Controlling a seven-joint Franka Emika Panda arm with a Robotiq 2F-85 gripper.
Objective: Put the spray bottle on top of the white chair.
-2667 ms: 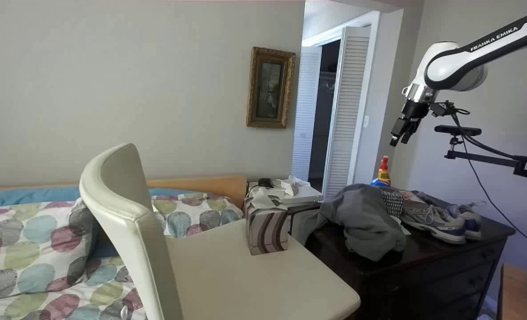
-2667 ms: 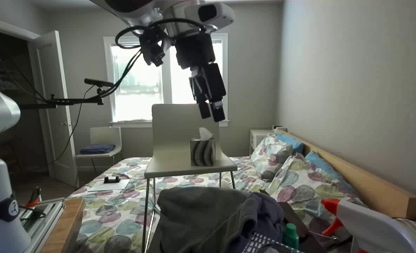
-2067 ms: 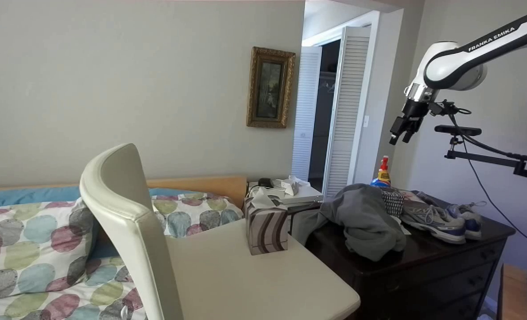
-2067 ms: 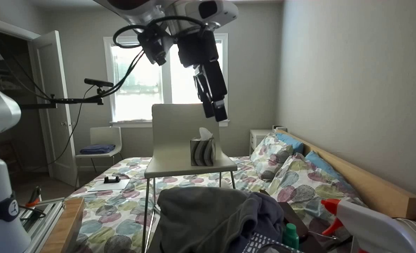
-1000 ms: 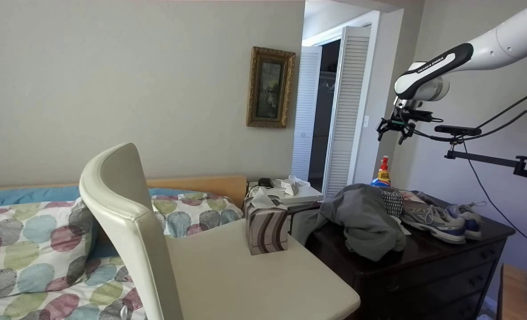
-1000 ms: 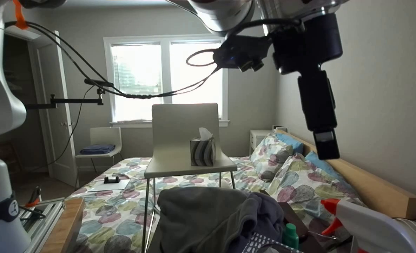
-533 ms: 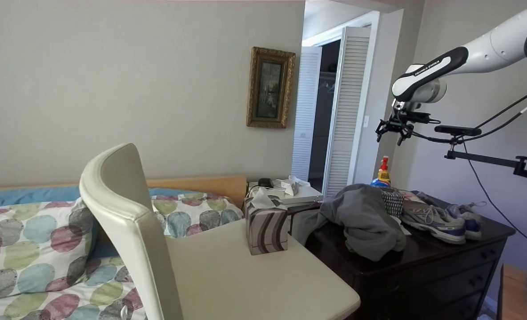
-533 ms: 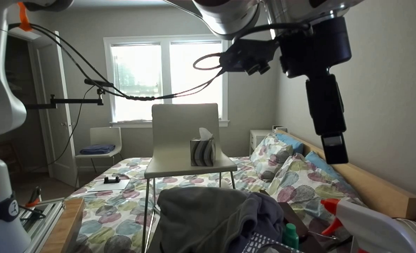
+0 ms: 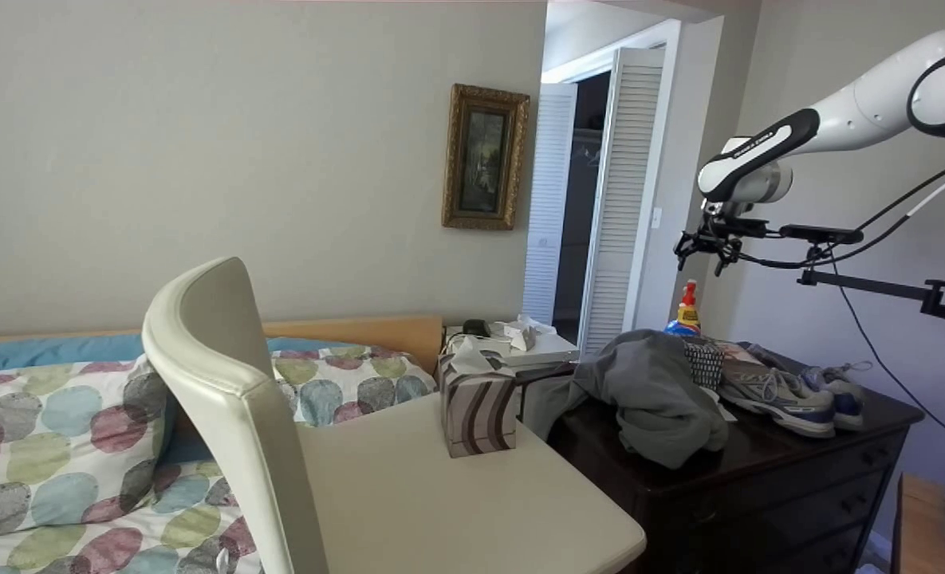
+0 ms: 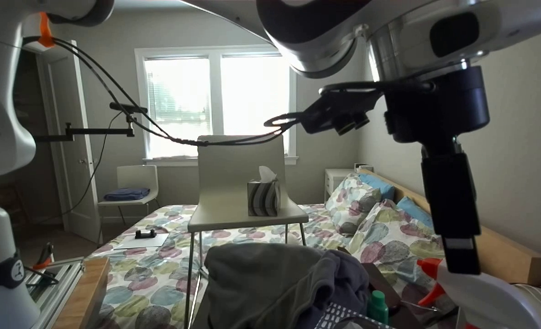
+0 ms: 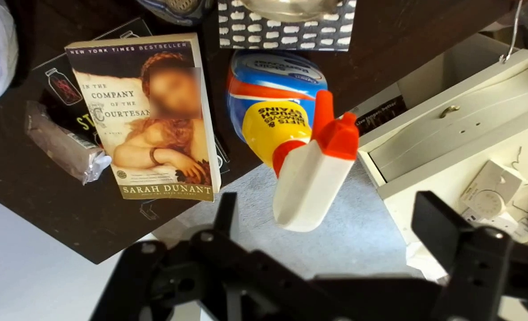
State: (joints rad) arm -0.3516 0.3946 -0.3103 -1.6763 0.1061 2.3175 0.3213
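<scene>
The spray bottle stands upright on the dark dresser, beside the patterned box. It is blue and yellow with a red collar, red nozzle and white head. It shows in both exterior views (image 9: 685, 317) (image 10: 489, 294) and in the wrist view (image 11: 275, 120). My gripper (image 9: 699, 268) hangs fingers down above the bottle, open and empty. In an exterior view the near finger (image 10: 463, 256) covers part of the white head. In the wrist view the fingers (image 11: 327, 203) are wide apart, with the head's end between their lines, apart from both. The white chair shows in both exterior views (image 9: 456, 510) (image 10: 233, 178).
A striped tissue box (image 9: 478, 410) stands on the chair seat. A grey cloth (image 9: 647, 391), sneakers (image 9: 783, 399) and a patterned box (image 11: 286, 33) lie on the dresser (image 9: 759, 494). A book (image 11: 143, 120) lies beside the bottle. A white nightstand (image 11: 460, 125) is beyond the dresser's edge.
My gripper has swung across and turned so both fingers show spread, then lowered towards the bottle's head. The spray bottle and the chair have not moved.
</scene>
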